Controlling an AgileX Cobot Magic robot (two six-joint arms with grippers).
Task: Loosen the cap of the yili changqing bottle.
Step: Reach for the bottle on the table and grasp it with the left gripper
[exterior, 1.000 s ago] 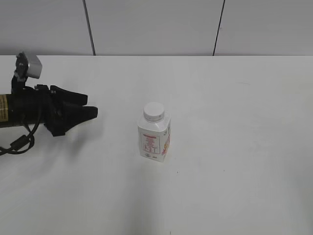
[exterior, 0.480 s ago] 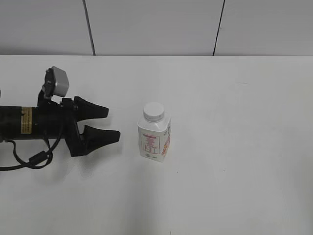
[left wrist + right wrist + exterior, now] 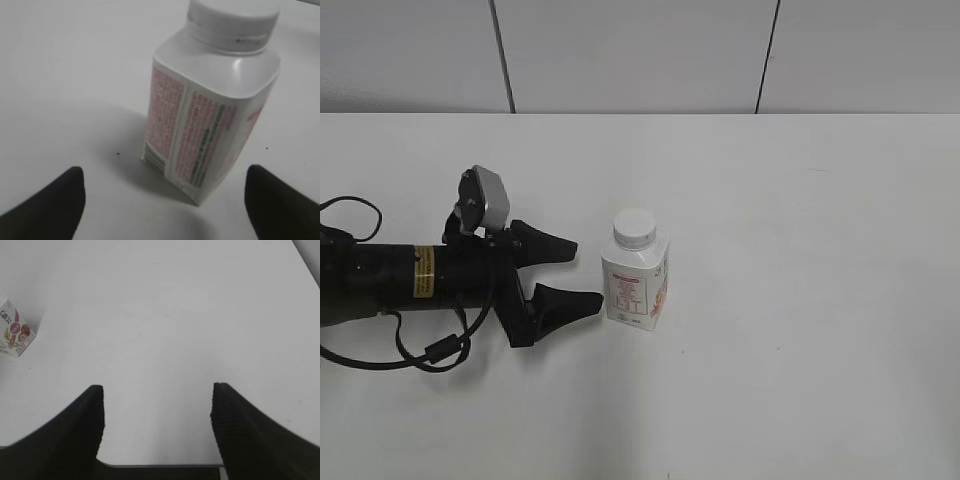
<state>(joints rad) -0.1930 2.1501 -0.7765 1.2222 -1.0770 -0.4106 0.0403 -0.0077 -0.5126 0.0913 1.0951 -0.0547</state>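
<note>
We see a broad white table (image 3: pixel 800 330) filling most of the exterior view, with a pale panelled wall (image 3: pixel 640 55) behind it. Our left arm (image 3: pixel 380 285) lies low across the left side of the table, a black tube with a yellow label and a loose cable beneath it, and a small grey camera block sits on top near the wrist. At its end the left gripper (image 3: pixel 586 275) points to the right toward the yili changqing bottle (image 3: pixel 635 285), and its fingers (image 3: pixel 565 303) stand wide apart with nothing between them; the lower fingertip is just beside the bottle's base, and we cannot tell whether it touches.

The bottle stands upright near the middle of the table, white and squarish with pink and red print on its sides. In the left wrist view it rises ahead of the two dark fingertips, beyond them rather than between them. The cap (image 3: pixel 634 227) sits on the neck, white and round.

In the right wrist view the right gripper (image 3: pixel 157 412) hovers over bare table, fingers spread apart and empty, the bottle well away at the left edge.
</note>
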